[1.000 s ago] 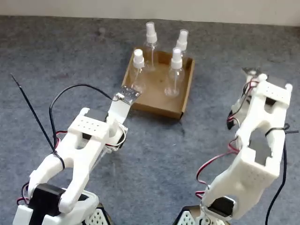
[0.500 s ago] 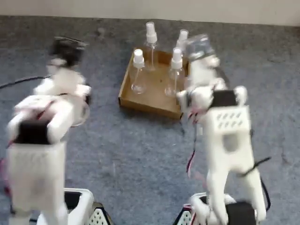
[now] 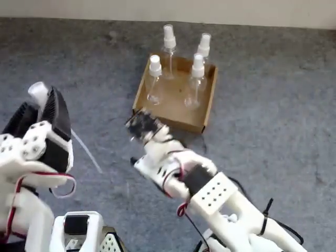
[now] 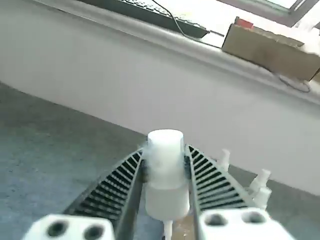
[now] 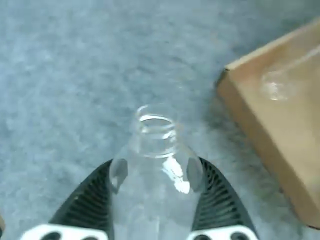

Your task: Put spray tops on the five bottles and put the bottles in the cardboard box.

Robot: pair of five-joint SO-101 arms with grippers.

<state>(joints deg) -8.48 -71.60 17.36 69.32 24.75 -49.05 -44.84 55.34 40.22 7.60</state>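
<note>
Our left gripper (image 4: 166,152) is clamped on the spray top (image 4: 166,175), tube trailing back between the jaws. Our right gripper (image 5: 156,167) holds the uncapped bottle (image 5: 155,132) by its body, mouth pointing outward, probably near the cardboard box (image 3: 211,97). Top and mouth sit well apart.

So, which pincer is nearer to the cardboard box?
Right. The right pincer, holding a topless bottle, is beside the cardboard box; the left pincer, holding a spray top, is well apart.

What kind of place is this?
Likely an office or small lab, not a factory: a keyboard sits behind the grey-covered table, and the work is just a cardboard box and small spray bottles.
</note>
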